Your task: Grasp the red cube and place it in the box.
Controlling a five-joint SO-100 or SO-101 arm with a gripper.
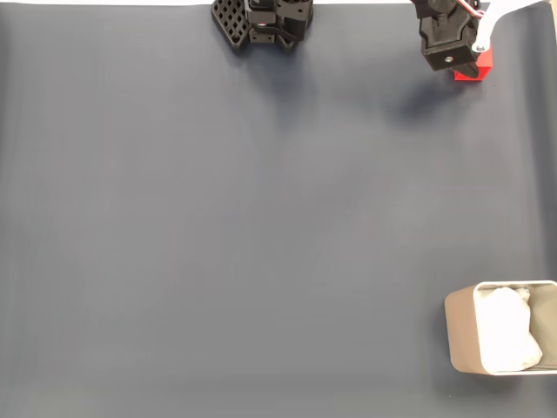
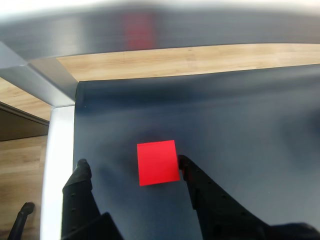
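Sitting on the dark mat [image 2: 240,125], the cube [image 2: 158,162] lies between the gripper's [image 2: 132,164] spread fingers in the wrist view. The right fingertip [image 2: 184,161] is just at its edge, perhaps touching, though that is hard to tell; the left one [image 2: 82,166] stands apart. In the fixed view the cube [image 1: 474,70] peeks out red under the gripper [image 1: 452,54] at the mat's top right. The box [image 1: 461,335], white padding [image 1: 506,335] inside, sits well apart at bottom right.
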